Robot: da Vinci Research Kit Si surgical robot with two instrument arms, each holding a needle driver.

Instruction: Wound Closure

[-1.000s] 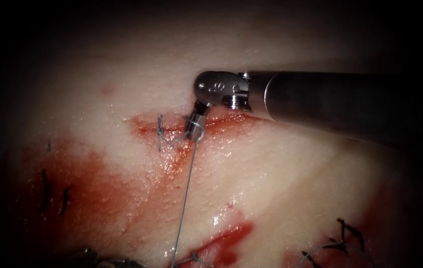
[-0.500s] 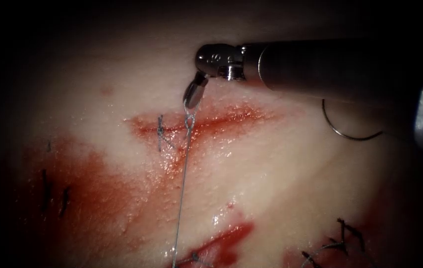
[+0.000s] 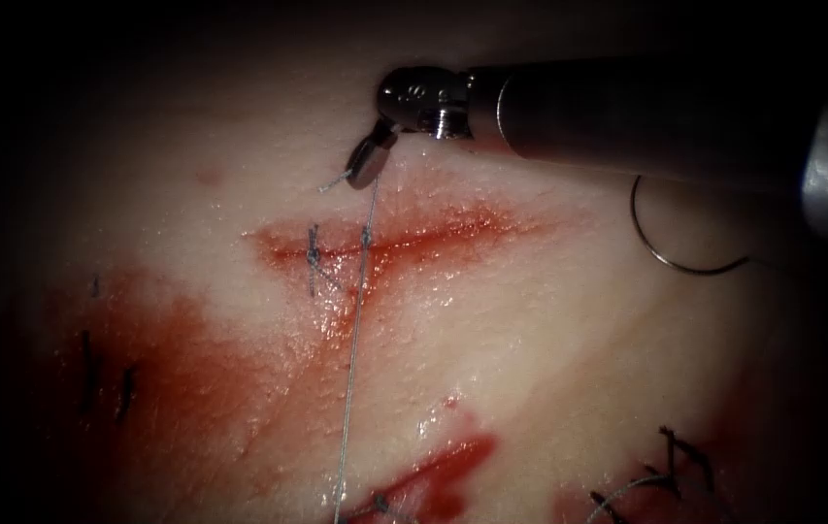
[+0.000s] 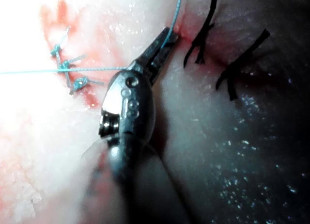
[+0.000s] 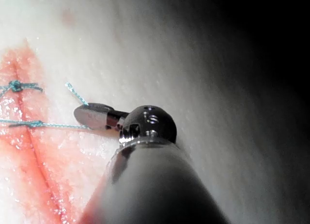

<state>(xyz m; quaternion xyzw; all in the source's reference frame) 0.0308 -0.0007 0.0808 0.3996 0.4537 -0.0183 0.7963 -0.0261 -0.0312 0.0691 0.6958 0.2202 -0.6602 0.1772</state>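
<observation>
- We've got the right tool (image 3: 367, 171) sitting just above the cut (image 3: 404, 238) in the endoscope view, jaws pinched together on the thread (image 3: 355, 340), with a short free end sticking out to the left of its tip.
- From those jaws the thread runs down in a straight, tight line across the cut and off the bottom edge; there's a small knot right where it crosses.
- Compared with a second ago, this tool has lifted up off the cut and the line looks drawn tauter.
- Just left of that crossing we can see a finished stitch (image 3: 313, 258).
- The needle (image 3: 685, 254) is lying loose on the tissue (image 3: 549, 330) to the right, under the right tool's shaft, not in the tissue and held by nobody.
- Left tool (image 4: 162, 47) in its wrist view: jaws closed on the thread near some dark stitches (image 4: 227, 64).
- Red fluid (image 3: 190, 369) is smeared around and below the cut.
</observation>
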